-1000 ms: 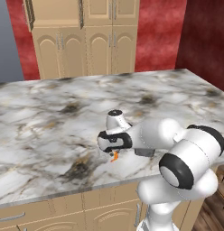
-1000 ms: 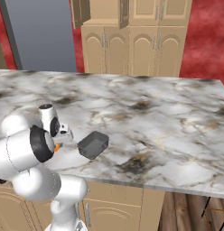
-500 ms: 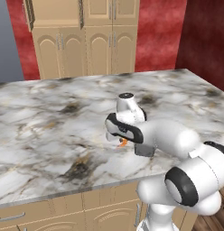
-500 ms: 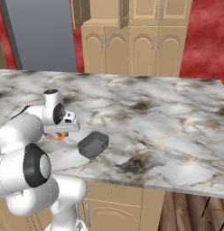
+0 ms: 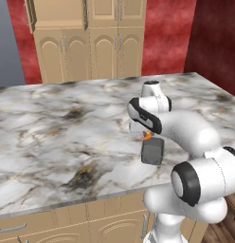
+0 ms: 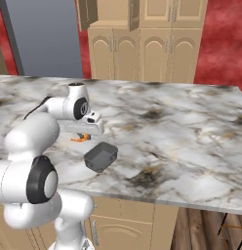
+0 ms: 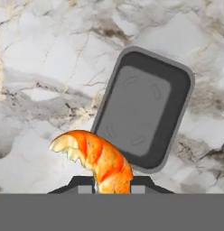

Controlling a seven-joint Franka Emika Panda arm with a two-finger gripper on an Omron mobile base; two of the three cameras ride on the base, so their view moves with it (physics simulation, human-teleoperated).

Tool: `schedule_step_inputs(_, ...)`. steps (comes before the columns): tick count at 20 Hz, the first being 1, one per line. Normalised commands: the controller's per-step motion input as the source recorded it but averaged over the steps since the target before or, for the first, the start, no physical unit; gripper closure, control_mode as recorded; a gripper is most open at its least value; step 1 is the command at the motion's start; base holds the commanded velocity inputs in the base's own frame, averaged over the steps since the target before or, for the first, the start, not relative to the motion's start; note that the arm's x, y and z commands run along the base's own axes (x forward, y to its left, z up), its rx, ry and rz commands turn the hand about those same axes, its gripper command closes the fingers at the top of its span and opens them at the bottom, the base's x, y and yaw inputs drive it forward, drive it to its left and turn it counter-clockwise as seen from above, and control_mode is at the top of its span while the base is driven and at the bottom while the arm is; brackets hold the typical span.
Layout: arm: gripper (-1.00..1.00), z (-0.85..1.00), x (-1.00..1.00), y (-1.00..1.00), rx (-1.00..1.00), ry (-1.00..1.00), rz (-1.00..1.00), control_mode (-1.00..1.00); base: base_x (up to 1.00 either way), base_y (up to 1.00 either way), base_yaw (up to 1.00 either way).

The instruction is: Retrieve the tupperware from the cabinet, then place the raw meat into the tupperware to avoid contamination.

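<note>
The raw meat [image 7: 102, 162], a small orange curled shrimp, hangs pinched between my gripper's [image 7: 113, 187] fingertips. The tupperware [image 7: 143, 108], a dark grey rectangular tub with no lid, lies empty on the marble just beyond it. From the left base view the gripper [image 5: 146, 133] hovers low over the counter with the raw meat [image 5: 147, 136] under it, right beside the tupperware's [image 5: 152, 152] far end. The right base view puts the raw meat [image 6: 80, 138] slightly left of the tupperware [image 6: 101, 156]. The cabinet [image 5: 91, 42] stands behind the counter.
The marble counter [image 5: 58, 128] spreads wide to the left and behind the tub; its front edge [image 6: 157, 202] runs close to the tub. The cabinet's upper doors [image 6: 86, 12] stand ajar. A grey panel [image 6: 40, 34] rises at the back left, against red walls.
The arm has swung away from the counter's front edge and to the right, carrying the raw meat up beside the tupperware. The tupperware has stayed put.
</note>
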Motion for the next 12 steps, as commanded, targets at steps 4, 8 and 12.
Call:
schedule_step_inputs(4, 1.0, 0.11, -0.09, -0.71, 0.0, 0.03, -0.23, -1.0, 0.0, 0.0, 0.0)
schedule_step_inputs(8, 1.0, -0.31, -0.19, -0.29, 0.01, -0.07, -0.14, -1.0, 0.0, 0.0, 0.0)
schedule_step_inputs(12, 1.0, -0.48, 0.0, 0.05, 0.02, -0.11, -0.03, -1.0, 0.0, 0.0, 0.0)
